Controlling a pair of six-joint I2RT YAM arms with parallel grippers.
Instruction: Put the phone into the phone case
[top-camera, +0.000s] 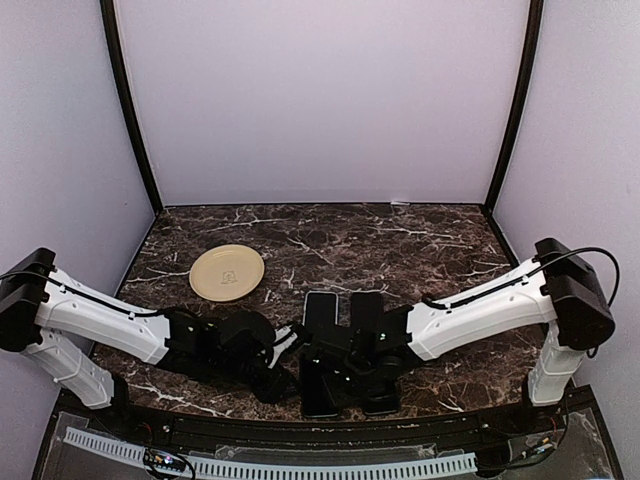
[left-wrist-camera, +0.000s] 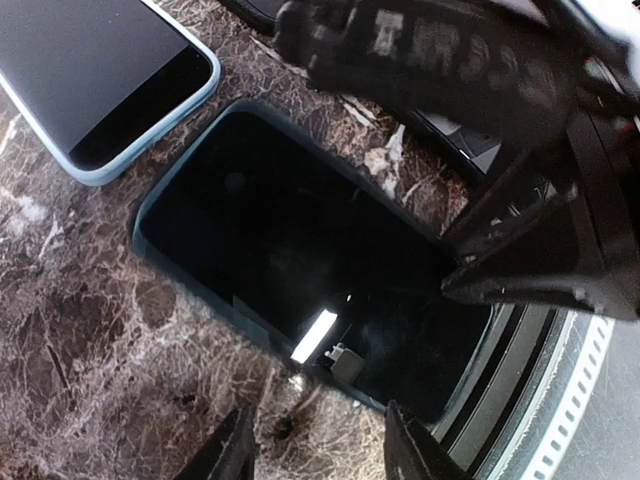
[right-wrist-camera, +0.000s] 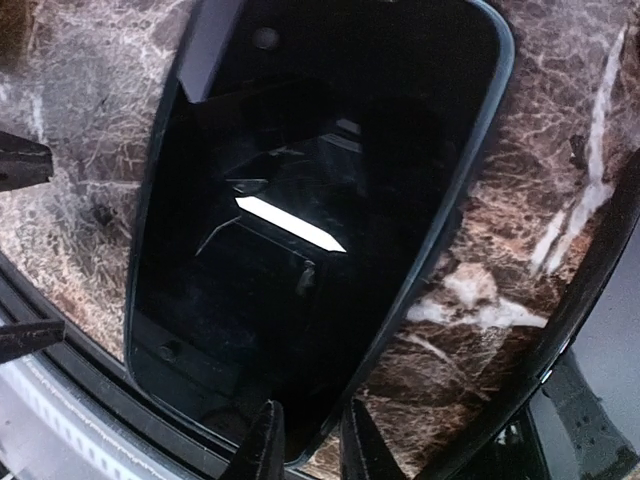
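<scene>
By the near edge of the veined marble bench (top-camera: 420, 240) lies a glossy black, teal-rimmed phone (left-wrist-camera: 290, 260). Left fingers (left-wrist-camera: 232, 455) stand apart; right fingers (right-wrist-camera: 262, 445) straddle its rim, grip unclear.

Right wrist view crops the phone (right-wrist-camera: 300, 200) at its top (right arm (left-wrist-camera: 450, 60) blurred in left wrist view)

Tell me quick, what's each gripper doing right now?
Left gripper: open, holding nothing.
Right gripper: narrow gap astride the phone edge; whether it grips cannot be told.
</scene>
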